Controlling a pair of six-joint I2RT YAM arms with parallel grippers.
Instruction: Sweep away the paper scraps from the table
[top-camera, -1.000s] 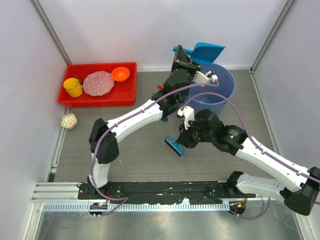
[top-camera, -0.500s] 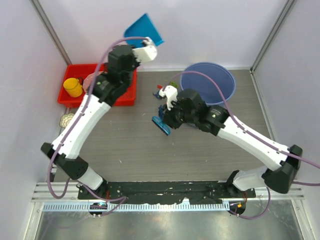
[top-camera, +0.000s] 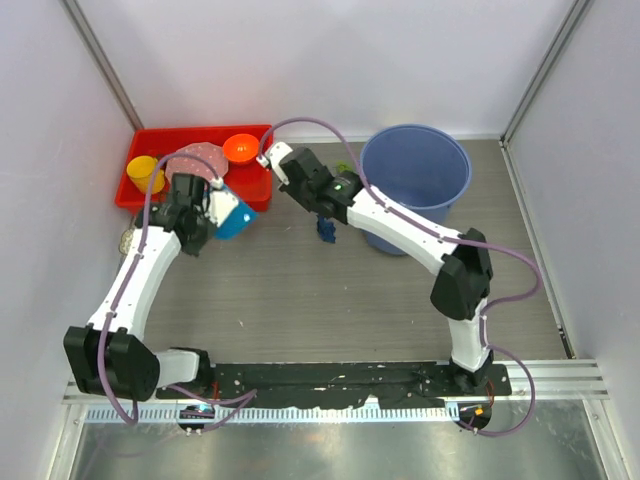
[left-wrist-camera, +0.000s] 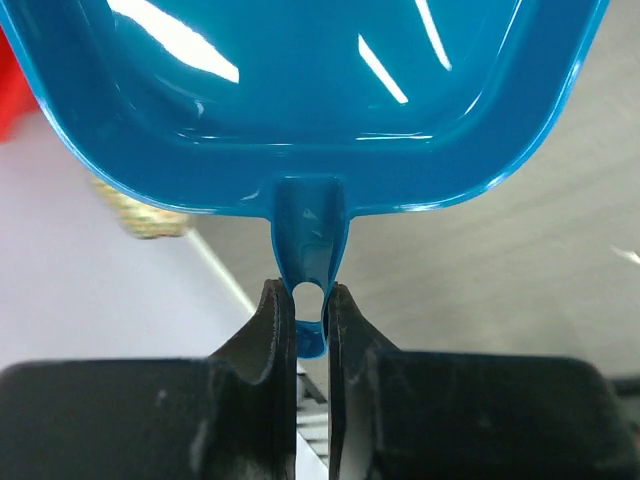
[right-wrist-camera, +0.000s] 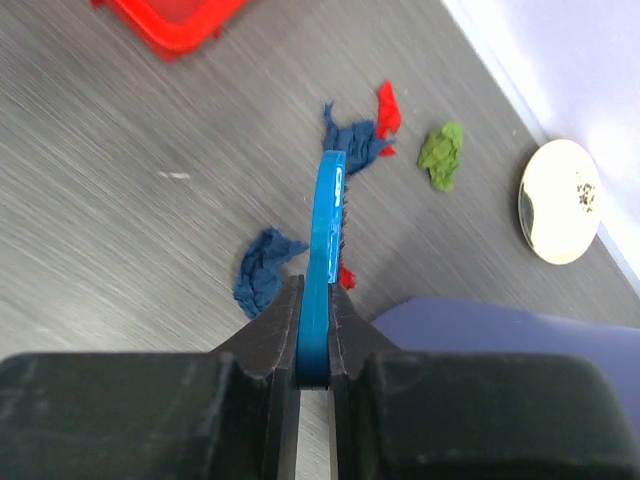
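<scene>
Sweeping step is starting: right gripper (right-wrist-camera: 318, 295) is clamping the brush (right-wrist-camera: 328, 210) among paper scraps (right-wrist-camera: 262, 270) lying on the table (right-wrist-camera: 120, 200) beside the bucket (top-camera: 413, 170), left gripper (left-wrist-camera: 311, 300) is clamping the dustpan (left-wrist-camera: 310, 90) by its handle near the tray (top-camera: 140, 200), likely needing the pan brought closer.

Seen from above, the right arm (top-camera: 400, 222) hides most paper scraps (right-wrist-camera: 262, 282).

Paper scraps (right-wrist-camera: 262, 280), bucket (top-camera: 415, 175), tray (top-camera: 190, 195) on table (top-camera: 300, 300)

1. We see a robotics lab cell: white panels (top-camera: 330, 60) and metal posts (top-camera: 105, 72) close off the frame's top and sides.
2. Along the bottom, an aluminium mounting rail (top-camera: 110, 383) edges our surface (top-camera: 300, 310).
</scene>
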